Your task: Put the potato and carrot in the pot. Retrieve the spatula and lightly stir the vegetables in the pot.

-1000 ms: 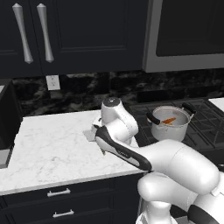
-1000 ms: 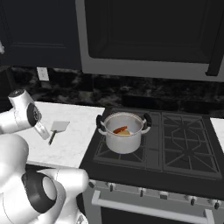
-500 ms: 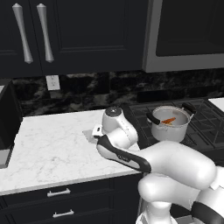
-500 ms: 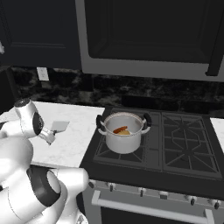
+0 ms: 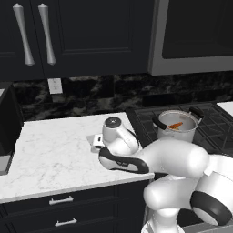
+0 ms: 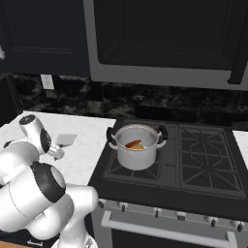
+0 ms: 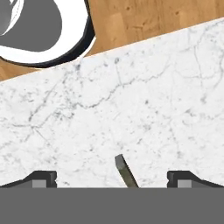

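Observation:
My gripper (image 7: 111, 178) hangs low over the white marble counter (image 5: 50, 154), open, its two fingertips spread wide. The spatula's thin dark handle (image 7: 124, 173) ends between them, touching neither. Its flat grey blade (image 6: 65, 140) lies on the counter just beyond my wrist, and a corner of the blade (image 5: 90, 138) peeks out beside my hand. To the right, the steel pot (image 6: 137, 156) stands on the stove's front-left burner. The orange carrot (image 6: 131, 144) and the tan potato (image 6: 139, 146) lie inside it; the carrot (image 5: 175, 125) also shows over the pot's rim (image 5: 177, 114).
The black gas stove (image 6: 203, 160) adjoins the counter on the right, under a dark microwave (image 6: 164, 38). A dark appliance (image 5: 7, 123) stands at the counter's left end. Wooden floor (image 7: 153, 17) lies past the counter's front edge. Cabinets (image 5: 68, 36) hang above.
My arm has bent down and my hand has dropped from above the counter to just over the spatula's handle. The jaws stayed open. Pot and vegetables have not moved.

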### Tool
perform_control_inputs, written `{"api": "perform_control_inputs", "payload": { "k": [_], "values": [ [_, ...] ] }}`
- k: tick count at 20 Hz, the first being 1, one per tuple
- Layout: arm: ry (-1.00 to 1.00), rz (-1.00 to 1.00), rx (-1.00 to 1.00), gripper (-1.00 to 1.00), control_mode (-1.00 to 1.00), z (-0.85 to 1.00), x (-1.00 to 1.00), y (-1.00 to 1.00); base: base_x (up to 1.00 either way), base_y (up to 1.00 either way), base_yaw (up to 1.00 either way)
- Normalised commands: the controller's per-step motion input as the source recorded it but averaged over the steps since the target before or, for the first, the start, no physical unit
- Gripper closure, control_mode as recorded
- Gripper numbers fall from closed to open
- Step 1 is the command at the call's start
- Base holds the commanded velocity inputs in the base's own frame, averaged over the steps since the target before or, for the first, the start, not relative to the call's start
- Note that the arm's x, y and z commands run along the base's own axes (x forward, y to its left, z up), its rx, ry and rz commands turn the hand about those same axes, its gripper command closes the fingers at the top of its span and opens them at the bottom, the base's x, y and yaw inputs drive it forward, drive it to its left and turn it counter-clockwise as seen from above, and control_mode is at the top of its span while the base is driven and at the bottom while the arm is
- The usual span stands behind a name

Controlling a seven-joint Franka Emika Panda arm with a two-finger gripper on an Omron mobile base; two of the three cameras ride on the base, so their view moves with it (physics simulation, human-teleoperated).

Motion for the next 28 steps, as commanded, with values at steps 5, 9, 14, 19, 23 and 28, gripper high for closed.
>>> {"api": "perform_control_inputs", "payload": {
  "k": [5, 9, 14, 19, 23, 28],
  "values": [
    [0.03, 0.01, -0.02, -1.0, -1.0, -0.13, 0.39, 0.11, 0.0, 0.0, 0.0],
    [0.06, 0.03, -0.02, -1.0, -1.0, -0.22, 0.32, 0.17, 0.0, 0.0, 0.0],
    [0.06, 0.01, -0.04, -1.0, -1.0, -0.25, 0.19, 0.13, 0.0, 0.0, 0.0],
    [0.02, 0.0, -0.03, -1.0, -1.0, -0.22, 0.0, 0.0, 0.0, 0.0, 0.0],
    [0.0, 0.0, -0.01, -1.0, -1.0, -0.2, 0.0, 0.0, 0.0, 0.0, 0.0],
    [0.0, 0.01, 0.0, -1.0, -1.0, -0.16, 0.01, 0.0, 0.0, 0.0, 0.0]
  ]
}}
